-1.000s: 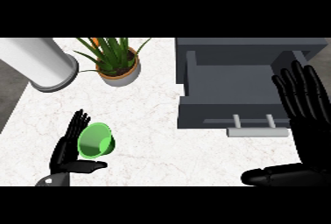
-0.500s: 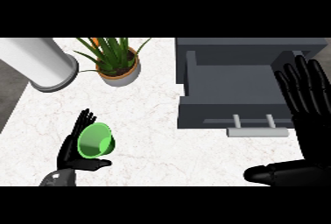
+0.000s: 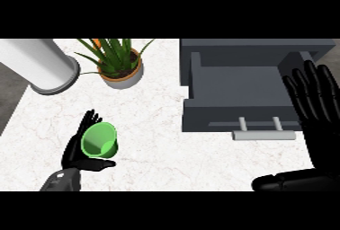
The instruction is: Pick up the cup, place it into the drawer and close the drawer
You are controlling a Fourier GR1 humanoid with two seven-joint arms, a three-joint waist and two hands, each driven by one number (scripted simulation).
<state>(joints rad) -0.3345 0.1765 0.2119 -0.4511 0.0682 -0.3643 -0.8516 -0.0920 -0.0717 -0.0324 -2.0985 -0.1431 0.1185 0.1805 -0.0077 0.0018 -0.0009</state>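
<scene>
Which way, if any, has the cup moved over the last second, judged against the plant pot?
Yes, slightly. The cup, cradled in the left hand, has drifted a little toward the view's upper edge, toward the plant pot.

The white marble counter (image 3: 159, 112) carries a potted plant (image 3: 119, 63), a white cylinder (image 3: 40, 63) and an open grey drawer unit (image 3: 239, 90).

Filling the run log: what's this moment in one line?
left hand: open at cup | right hand: open by drawer | drawer: open

white marble counter (image 3: 166, 148), potted plant (image 3: 119, 63)
</scene>
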